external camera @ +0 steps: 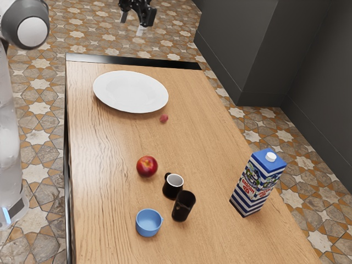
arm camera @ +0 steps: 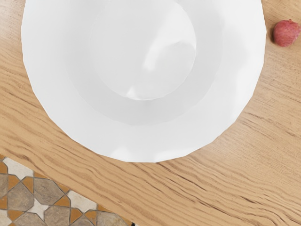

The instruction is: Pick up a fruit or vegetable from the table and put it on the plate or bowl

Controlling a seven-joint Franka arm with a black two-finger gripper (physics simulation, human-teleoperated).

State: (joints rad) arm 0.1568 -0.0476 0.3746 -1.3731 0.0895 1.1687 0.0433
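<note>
Blue cup (external camera: 148, 222), striped carton (external camera: 257, 182) label unreadable, apple (external camera: 147, 165), white plate (external camera: 130, 91)

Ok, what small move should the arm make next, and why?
Probably bring the end effector down and toward the small red fruit beside the plate. The plate is empty, the end effector hangs high near the far edge of the table holding nothing, and that fruit lies nearest.

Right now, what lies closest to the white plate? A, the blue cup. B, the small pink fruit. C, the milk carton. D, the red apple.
B: the small pink fruit lies just off the rim of the plate, not touching it, while the apple, blue cup and carton stand much farther down the table.
</note>
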